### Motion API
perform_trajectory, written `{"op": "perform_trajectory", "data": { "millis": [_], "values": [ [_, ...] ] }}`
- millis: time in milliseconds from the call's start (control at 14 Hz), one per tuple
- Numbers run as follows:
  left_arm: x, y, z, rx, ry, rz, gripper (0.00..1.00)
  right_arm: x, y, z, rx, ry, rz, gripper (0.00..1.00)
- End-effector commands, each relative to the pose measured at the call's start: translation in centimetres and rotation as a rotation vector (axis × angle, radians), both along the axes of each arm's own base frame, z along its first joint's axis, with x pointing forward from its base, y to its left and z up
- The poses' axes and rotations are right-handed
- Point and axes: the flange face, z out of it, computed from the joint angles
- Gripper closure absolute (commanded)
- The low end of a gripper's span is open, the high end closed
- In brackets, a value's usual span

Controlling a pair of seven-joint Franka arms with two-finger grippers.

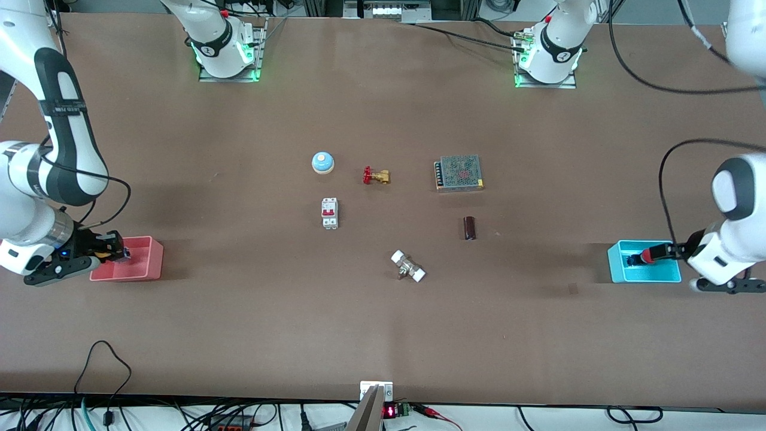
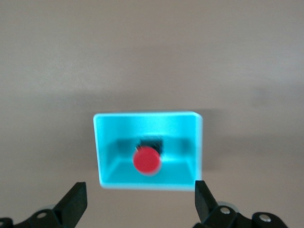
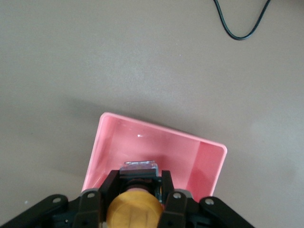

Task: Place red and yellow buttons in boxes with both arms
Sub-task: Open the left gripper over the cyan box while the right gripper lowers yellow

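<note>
While the red button [image 2: 147,160] already lies in the cyan box [image 2: 195,142] under the left gripper [image 2: 140,202], whose fingers are spread empty, the right gripper [image 3: 137,199] clamps the yellow button [image 3: 134,211] over the pink box [image 3: 209,164]. Next, I judge, 1 release drops it in.
</note>
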Motion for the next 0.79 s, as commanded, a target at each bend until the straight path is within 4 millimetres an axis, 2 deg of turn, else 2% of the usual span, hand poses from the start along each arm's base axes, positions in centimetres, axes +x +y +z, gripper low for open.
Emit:
{"op": "perform_trajectory", "data": {
  "millis": [0, 143, 357, 571, 643, 714],
  "values": [
    [-1.4, -4.4, 8.4, 0.010, 0.044, -0.054, 0.00, 0.9, -1.2, -2.1, 0.019, -0.042, 0.017, 0.69],
    [-1.9, -6.8, 12.9, -0.009, 0.090, -0.069, 0.00, 1.0, -1.1, -2.8, 0.019, -0.055, 0.019, 0.69],
    [-2.9, -9.4, 16.8, -0.017, 0.069, -0.105, 0.00, 1.0, -1.1, -3.7, 0.021, -0.050, 0.016, 0.69],
    [-4.6, -11.8, 19.7, -0.086, 0.023, -0.099, 0.00, 0.9, -1.1, -4.5, 0.022, -0.049, 0.016, 0.66],
    [-5.5, -11.6, 20.3, -0.075, 0.006, -0.060, 0.00, 0.9, -1.1, -4.7, 0.022, -0.047, 0.016, 0.65],
    [-6.3, -11.7, 20.6, -0.053, -0.032, -0.040, 0.00, 0.8, -1.1, -4.8, 0.023, -0.045, 0.016, 0.57]
  ]
}}
